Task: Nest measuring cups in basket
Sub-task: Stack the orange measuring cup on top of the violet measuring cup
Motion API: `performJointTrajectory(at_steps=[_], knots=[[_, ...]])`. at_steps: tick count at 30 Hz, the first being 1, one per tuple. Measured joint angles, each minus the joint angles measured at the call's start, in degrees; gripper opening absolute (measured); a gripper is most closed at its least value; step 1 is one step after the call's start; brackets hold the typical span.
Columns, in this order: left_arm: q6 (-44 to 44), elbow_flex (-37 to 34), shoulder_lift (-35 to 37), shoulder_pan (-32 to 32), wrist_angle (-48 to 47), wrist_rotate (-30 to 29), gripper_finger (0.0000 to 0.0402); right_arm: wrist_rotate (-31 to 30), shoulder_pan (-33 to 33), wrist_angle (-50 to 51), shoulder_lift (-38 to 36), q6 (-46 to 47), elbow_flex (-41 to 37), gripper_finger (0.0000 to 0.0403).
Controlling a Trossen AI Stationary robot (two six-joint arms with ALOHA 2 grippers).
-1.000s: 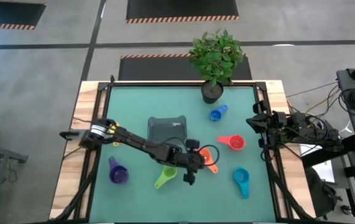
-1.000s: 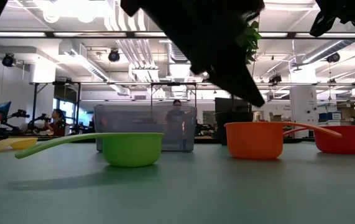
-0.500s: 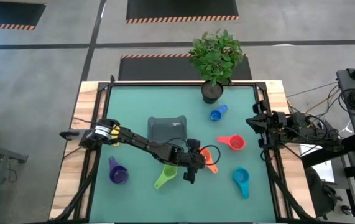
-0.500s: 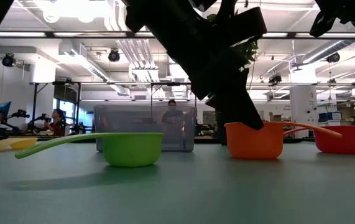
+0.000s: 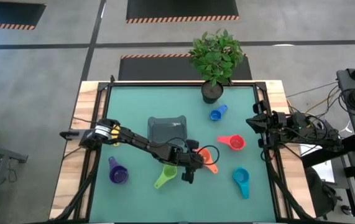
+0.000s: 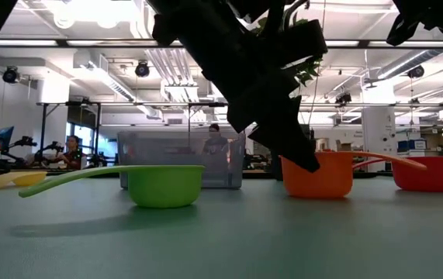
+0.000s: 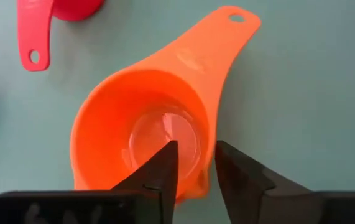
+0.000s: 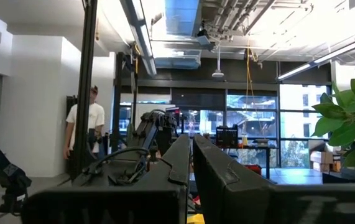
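The orange measuring cup (image 7: 140, 124) stands upright on the table, its handle (image 7: 227, 43) pointing away. My left gripper (image 7: 196, 168) is open and reaches down over it from above. One finger (image 7: 161, 171) is inside the bowl and the other (image 7: 239, 177) outside, with the rim wall (image 7: 203, 180) between them. The green cup (image 5: 165, 177), purple cup (image 5: 117, 172), red cup (image 5: 233, 143), teal cup (image 5: 242, 182) and blue cup (image 5: 217, 113) lie scattered on the mat. A yellow cup (image 6: 12, 180) lies partly under the left arm. The dark grey basket (image 5: 166, 129) sits mid-table. My right gripper (image 8: 191, 155) is shut and waits at the right edge.
A black plant pot (image 5: 212, 92) with a leafy plant stands at the far edge, right of centre. The left arm stretches across the mat in front of the basket. People show in the room beyond the table. The mat's near left and far left areas hold little.
My left gripper has come down from above the orange cup until its fingertips reach the cup's rim, shifting slightly toward the table's left. The cup has stayed where it was.
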State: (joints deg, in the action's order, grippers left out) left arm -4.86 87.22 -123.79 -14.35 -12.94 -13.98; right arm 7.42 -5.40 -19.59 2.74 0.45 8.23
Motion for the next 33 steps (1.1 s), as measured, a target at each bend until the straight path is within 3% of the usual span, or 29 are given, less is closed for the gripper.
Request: performJointTrajectory(at_steps=[8, 18, 25, 33], knots=[[0.5, 0.0, 0.0, 0.0, 0.1, 0.0, 0.0012, 0.0, 0.0, 0.0, 0.0, -0.3, 0.0, 0.0009], [0.5, 1.5, 0.1, -0.4, 0.3, 1.6, 0.0003, 0.0, 0.0, 0.1, 0.0, -0.5, 0.0, 0.0009], [0.1, 8.1, 1.7, -1.0, -5.4, 2.9, 0.0001, 0.0, 0.0, 0.2, 0.0, -0.1, 0.0, 0.0009], [8.4, 20.8, 2.8, -4.3, -18.8, 4.5, 0.0001, 0.0, 0.0, -0.1, 0.0, 0.2, 0.0, 0.0009]])
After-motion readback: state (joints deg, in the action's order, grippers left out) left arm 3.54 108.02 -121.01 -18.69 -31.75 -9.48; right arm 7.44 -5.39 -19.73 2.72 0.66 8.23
